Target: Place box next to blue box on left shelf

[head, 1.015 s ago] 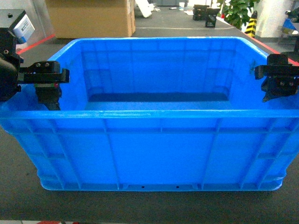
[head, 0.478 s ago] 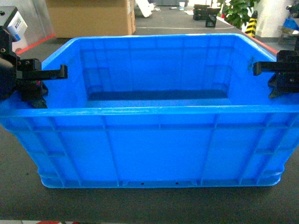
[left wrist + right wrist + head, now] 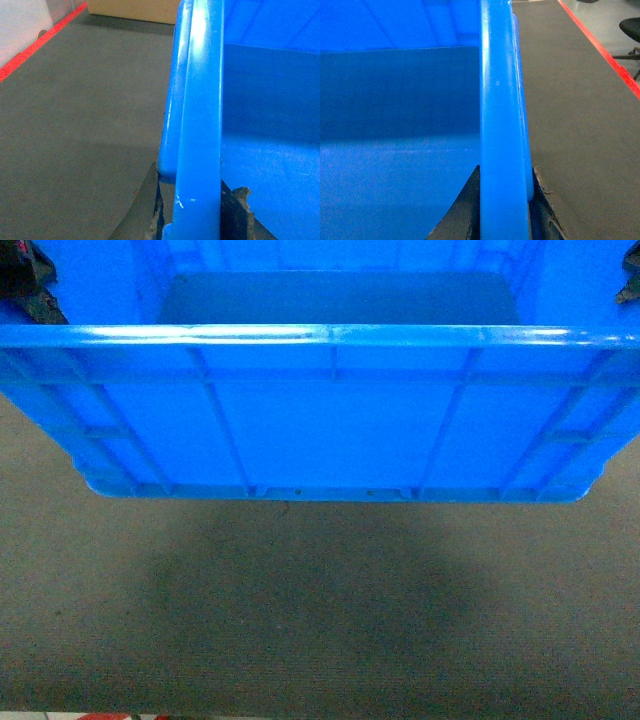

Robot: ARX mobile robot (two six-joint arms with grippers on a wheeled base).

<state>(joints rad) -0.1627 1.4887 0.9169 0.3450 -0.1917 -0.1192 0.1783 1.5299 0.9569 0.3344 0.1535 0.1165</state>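
The box (image 3: pixel 330 410), a large bright blue ribbed crate, fills the upper half of the head view and hangs clear of the grey surface, with its shadow below it. My left gripper (image 3: pixel 28 280) is just visible at the top left corner, my right gripper (image 3: pixel 630 285) at the top right. In the left wrist view the left gripper (image 3: pixel 196 212) is shut on the box's thick rim (image 3: pixel 200 125), one dark finger on each side. The right gripper (image 3: pixel 504 210) clamps the opposite rim (image 3: pixel 502 100) the same way. The other blue box and the left shelf are out of view.
Grey carpet-like flooring (image 3: pixel 320 620) lies under the box. A red floor line (image 3: pixel 30 52) and a cardboard carton (image 3: pixel 135 7) show to the left. Another red line (image 3: pixel 605 50) and a chair base (image 3: pixel 630 30) are on the right.
The box has gone up in the head view and left the surface, leaving a shadow underneath. Both grippers rose with it to the top corners of the view.
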